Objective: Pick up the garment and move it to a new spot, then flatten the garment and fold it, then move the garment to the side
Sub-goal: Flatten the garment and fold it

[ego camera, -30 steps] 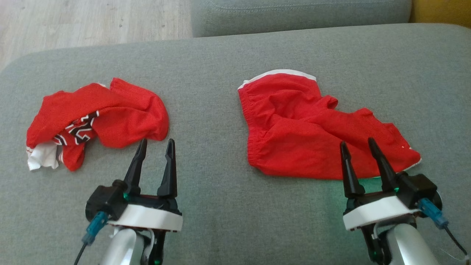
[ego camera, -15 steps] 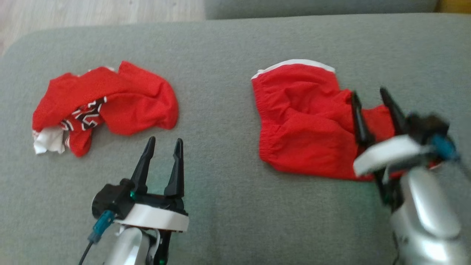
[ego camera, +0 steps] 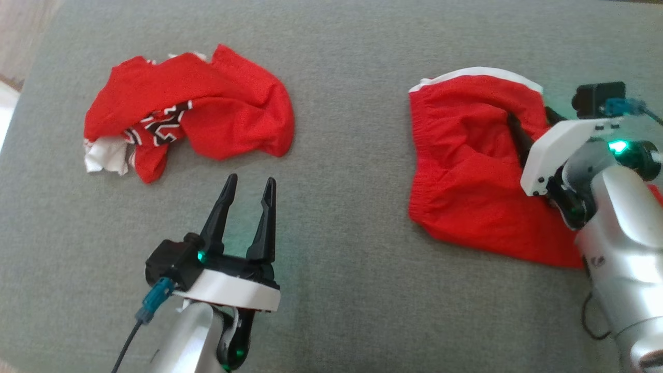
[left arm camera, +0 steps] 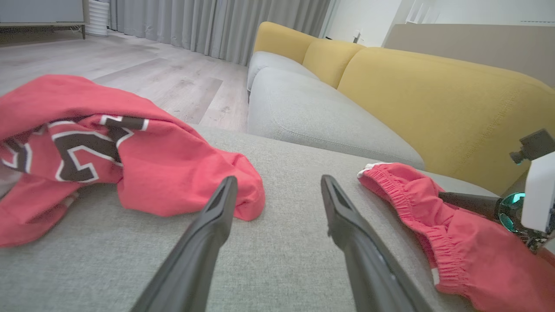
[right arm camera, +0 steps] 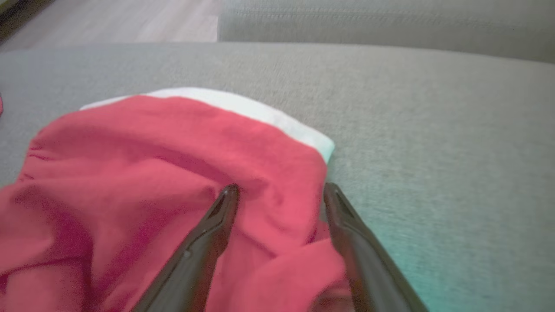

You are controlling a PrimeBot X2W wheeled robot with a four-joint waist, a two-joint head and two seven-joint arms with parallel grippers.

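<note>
the shorts (ego camera: 466, 171) lie crumpled on the right part of the grey cushion (ego camera: 352, 207), with a white band along their far edge. the right gripper (ego camera: 531, 120) is over their far right corner, fingers wide apart and holding nothing. in the right wrist view a raised fold of red cloth sits between the two fingers. one tip is over the cloth, the other at its edge, just beside bare cushion. i cannot tell whether the tips touch the cloth.

the left gripper (ego camera: 251, 179) hangs over bare cushion, well apart from the shorts, its fingers also spread wide and empty. a jersey (ego camera: 217, 109) lies bunched just beyond it and to its left. it is red with black-and-white lettering and a white patch at its left end.

the head view gives the layout from above: jersey left, shorts right, bare cushion between them. there the right gripper's fingers are mostly hidden by the gripper's own body. the right wrist view shows those fingers plainly, and the white band close up, though blurred. the left wrist view, low over the cushion, shows the shorts' gathered elastic edge from the side and one finger of the right gripper over them. beyond are a yellow sofa back (left arm camera: 433, 95), a wood floor (left arm camera: 151, 73) and grey curtains (left arm camera: 217, 21).
</note>
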